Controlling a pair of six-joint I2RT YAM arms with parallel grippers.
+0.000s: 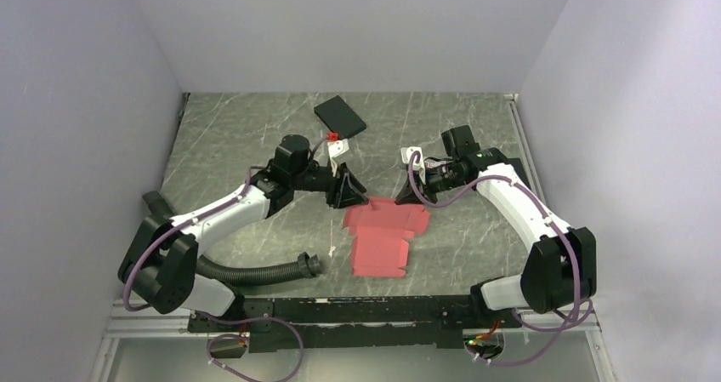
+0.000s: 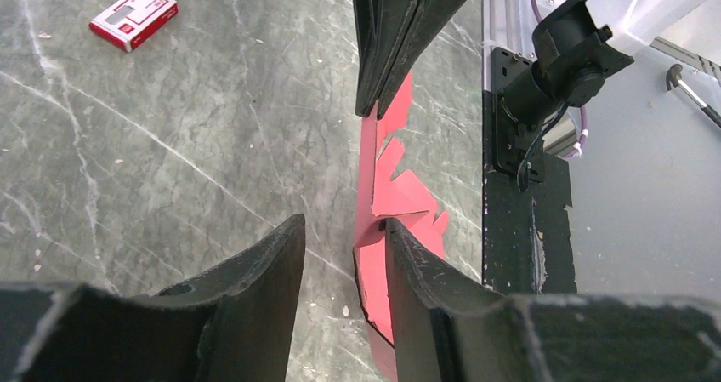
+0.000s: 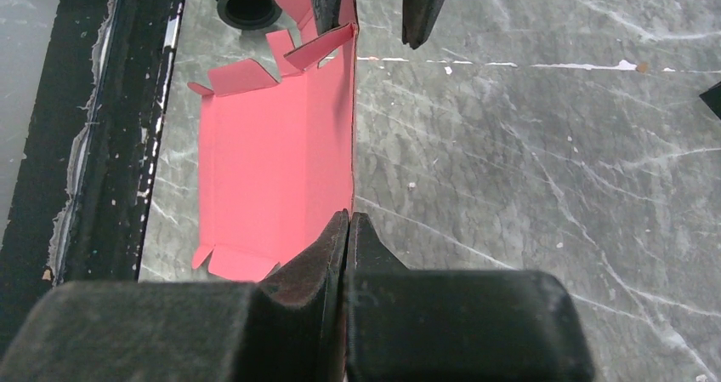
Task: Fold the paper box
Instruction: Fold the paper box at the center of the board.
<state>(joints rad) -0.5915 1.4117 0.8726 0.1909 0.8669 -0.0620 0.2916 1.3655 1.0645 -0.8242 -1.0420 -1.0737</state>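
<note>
Pressed tight together, the right fingers (image 3: pixel 338 242) pinch one end of the far edge of the paper box (image 3: pixel 272 169), a pinkish-red die-cut sheet. At the other end of that same edge the left fingers (image 2: pixel 417 267) stand partly apart, not clamped. The sheet's rim passes through the gap between them, close against the inner face of one finger and clear of the other. Between the two pairs of fingers the edge runs in a straight line, and small flaps with notched corners stick out from the sheet's ends.

From that edge the paper box spreads back toward the arms' bases, unfolded above the grey marbled tabletop (image 1: pixel 238 144), with its near end close to the tabletop's front edge. Near the paper box on its left is the open mouth of a black corrugated hose (image 1: pixel 255 271), which curves away from it to the left. On the far side of the paper box, past the right fingers, sits a tiny red-and-white carton (image 1: pixel 332 135). Farther still from the paper box, a black flat box (image 1: pixel 340 116) lies at an angle, well apart from the sheet.
</note>
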